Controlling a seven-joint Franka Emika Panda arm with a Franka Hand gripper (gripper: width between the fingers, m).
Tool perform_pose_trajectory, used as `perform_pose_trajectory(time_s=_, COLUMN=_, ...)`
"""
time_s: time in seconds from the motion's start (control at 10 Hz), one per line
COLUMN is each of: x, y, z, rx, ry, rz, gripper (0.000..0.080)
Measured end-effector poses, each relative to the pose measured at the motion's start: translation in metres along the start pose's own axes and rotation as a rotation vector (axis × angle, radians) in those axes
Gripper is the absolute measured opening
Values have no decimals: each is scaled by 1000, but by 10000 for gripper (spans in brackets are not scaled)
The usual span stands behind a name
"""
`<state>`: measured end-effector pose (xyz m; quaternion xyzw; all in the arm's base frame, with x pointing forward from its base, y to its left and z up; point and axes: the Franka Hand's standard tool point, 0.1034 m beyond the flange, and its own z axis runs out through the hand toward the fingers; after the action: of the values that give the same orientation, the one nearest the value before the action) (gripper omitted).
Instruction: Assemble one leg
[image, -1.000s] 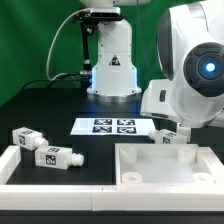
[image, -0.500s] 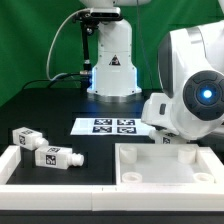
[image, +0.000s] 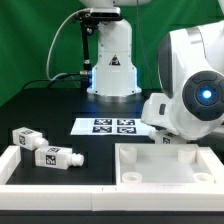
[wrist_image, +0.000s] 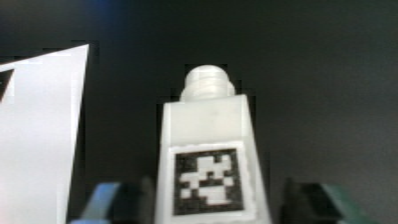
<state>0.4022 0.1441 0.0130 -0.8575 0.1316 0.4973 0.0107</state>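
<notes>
The robot arm fills the exterior view's right, its white shell bent low over the dark desk, with its base standing at the back. Below the arm, near the front edge, lies the large white square panel with raised rims. A strip of the marker board shows at the side of the wrist view. On the exterior view's left a white raised border runs along the desk's front corner. The marker board lies flat at mid-desk, between the base and the panel. The leg, a white oblong block with a square tag on its upper face, lies between the prongs of the end effector. In the exterior view it is hidden behind the arm; the small tagged piece just behind the panel's far rim is another leg. The end effector stands spread around the leg: its fingers flank the block with a narrow dark gap on each side, not pressed to it. Two spare legs lie well apart from it on the exterior view's left, one behind the border and the other just beside it, nearer the front. The leg's rounded peg points away from the wrist camera.
</notes>
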Motion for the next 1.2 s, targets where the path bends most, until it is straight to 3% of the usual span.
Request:
perform_pose_trajectory(time_s=0.3, x=-24, y=6, z=-22, rx=-2, ry=-16, rz=-8, gripper=289)
perform_pose_trajectory(time_s=0.5, x=-54, y=18, z=-66, rx=17, ry=6, rz=-59, gripper=289)
perform_pose_trajectory(time_s=0.7, x=-62, y=24, z=-98, rx=51, ry=75, rz=-70, gripper=289)
perform_pose_trajectory(time_s=0.8, x=-61, y=19, z=-106, rx=68, ry=154, rz=-76, gripper=289)
perform_pose_trajectory(time_s=1.2, x=-59, y=11, z=-112, rx=122, ry=398, rz=-81, gripper=289)
